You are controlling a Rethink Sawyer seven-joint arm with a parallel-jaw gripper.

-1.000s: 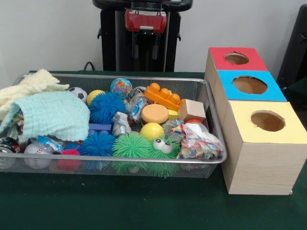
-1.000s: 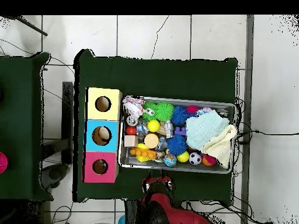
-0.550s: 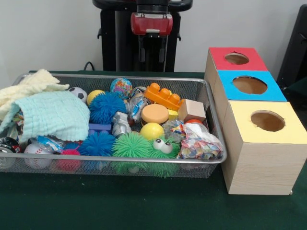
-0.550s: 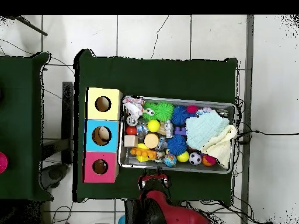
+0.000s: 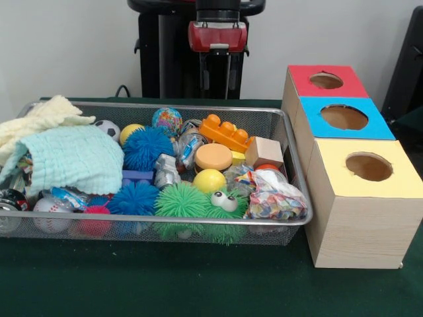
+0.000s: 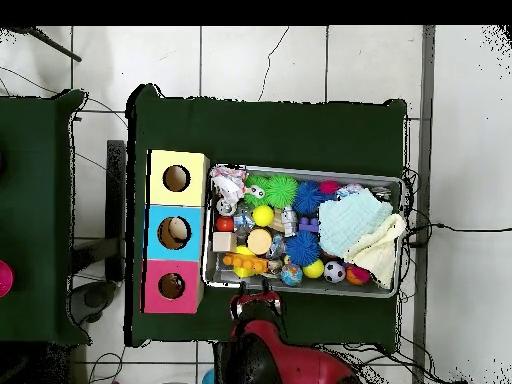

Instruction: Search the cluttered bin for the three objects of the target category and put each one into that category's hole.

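— What's in your bin (image 5: 158, 228)?
— Two spiky blue balls (image 5: 147, 148), two green (image 5: 182, 201); towels (image 5: 73, 157) left. Three holed boxes (image 5: 357, 198) right. Gripper (image 5: 217, 72) behind the far rim, fingers fully open, empty.

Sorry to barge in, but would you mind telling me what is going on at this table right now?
The robot's gripper hangs empty above the far edge of a wire mesh bin packed with toys, balls and cloths. It holds nothing and touches nothing. Beside the bin stand three wooden boxes with round holes, topped red, blue and yellow. No object lies on the boxes, so sorting does not look started.
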